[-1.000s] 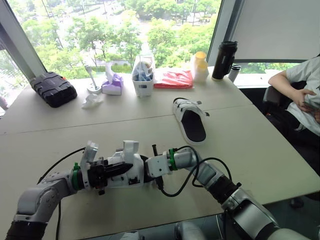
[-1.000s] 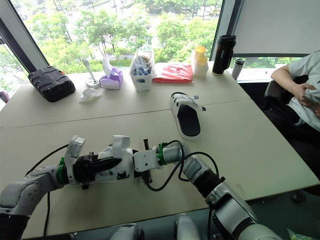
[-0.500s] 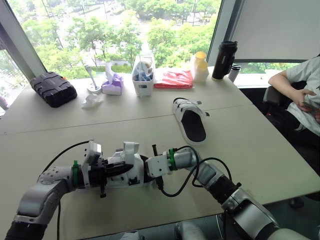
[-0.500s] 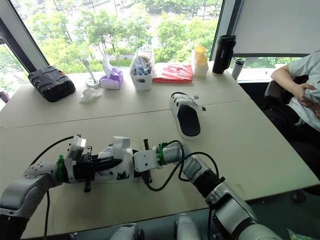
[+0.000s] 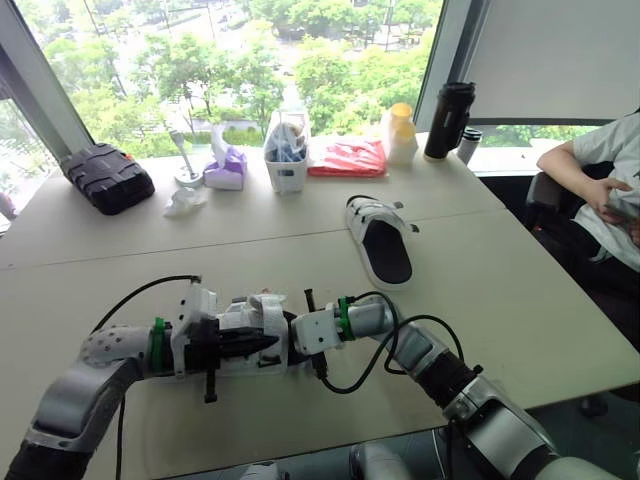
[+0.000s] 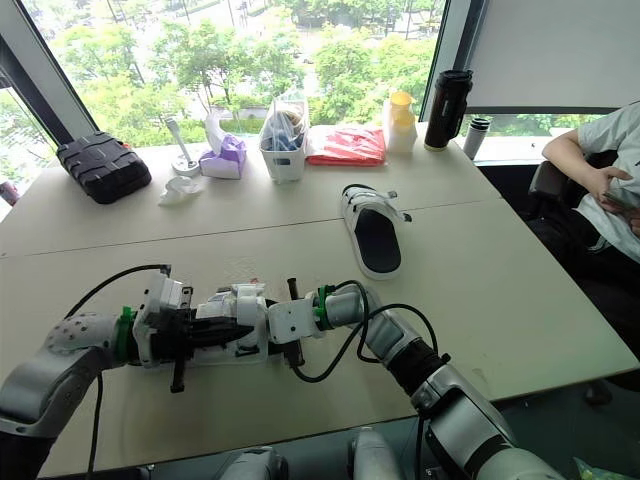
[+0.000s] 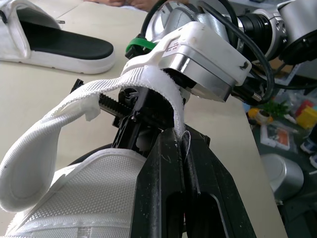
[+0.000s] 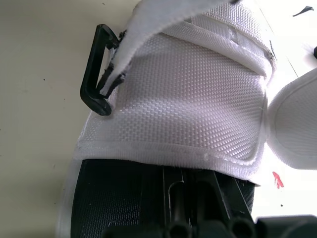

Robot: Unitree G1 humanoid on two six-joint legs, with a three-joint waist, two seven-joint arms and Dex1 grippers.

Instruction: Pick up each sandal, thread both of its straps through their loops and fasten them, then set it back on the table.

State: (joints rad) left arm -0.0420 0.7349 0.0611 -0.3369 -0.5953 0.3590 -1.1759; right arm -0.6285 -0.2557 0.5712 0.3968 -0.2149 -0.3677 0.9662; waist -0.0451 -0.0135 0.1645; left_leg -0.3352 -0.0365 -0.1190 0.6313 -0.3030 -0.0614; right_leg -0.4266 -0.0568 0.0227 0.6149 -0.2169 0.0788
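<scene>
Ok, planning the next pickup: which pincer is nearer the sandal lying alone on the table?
Right. The right pincer meets the near sandal from the side facing the lone sandal; the left pincer, pinching a strap, sits farther to the robot's left.

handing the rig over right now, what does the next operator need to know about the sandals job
Left hand: shut on the white strap of the near sandal, holding it arched above the upper.
Right hand: at that sandal's other end; grip hidden.
The near sandal is low at the table between both hands. A strap end sits at its black loop, not pressed down.
Second sandal: further back on the table, apart from both hands; fastening unclear.
Left: fasten both straps, set it down, then check the other.
</scene>
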